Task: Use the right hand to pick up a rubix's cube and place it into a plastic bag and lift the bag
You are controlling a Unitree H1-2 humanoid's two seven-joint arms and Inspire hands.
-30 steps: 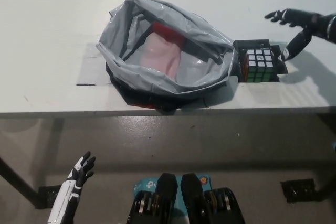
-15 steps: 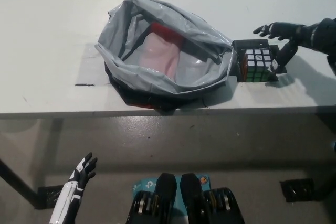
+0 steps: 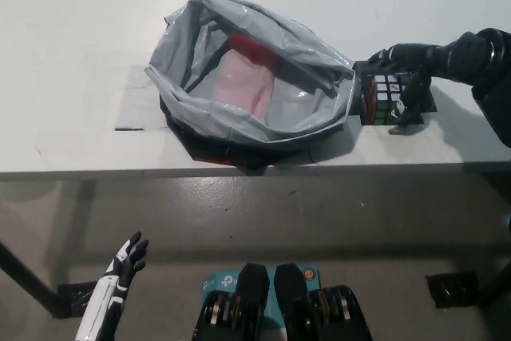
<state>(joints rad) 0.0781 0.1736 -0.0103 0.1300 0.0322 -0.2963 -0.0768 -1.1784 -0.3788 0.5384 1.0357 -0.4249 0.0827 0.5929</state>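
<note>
Cube on table, just right of bag.

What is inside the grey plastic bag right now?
Through the open mouth of the plastic bag, something red and pinkish shows low inside; the film blurs it, so I cannot tell what it is. The cube sits outside, under the right hand.

cube beside open grey bag

Right robot hand spread; left robot hand low, open.
</note>
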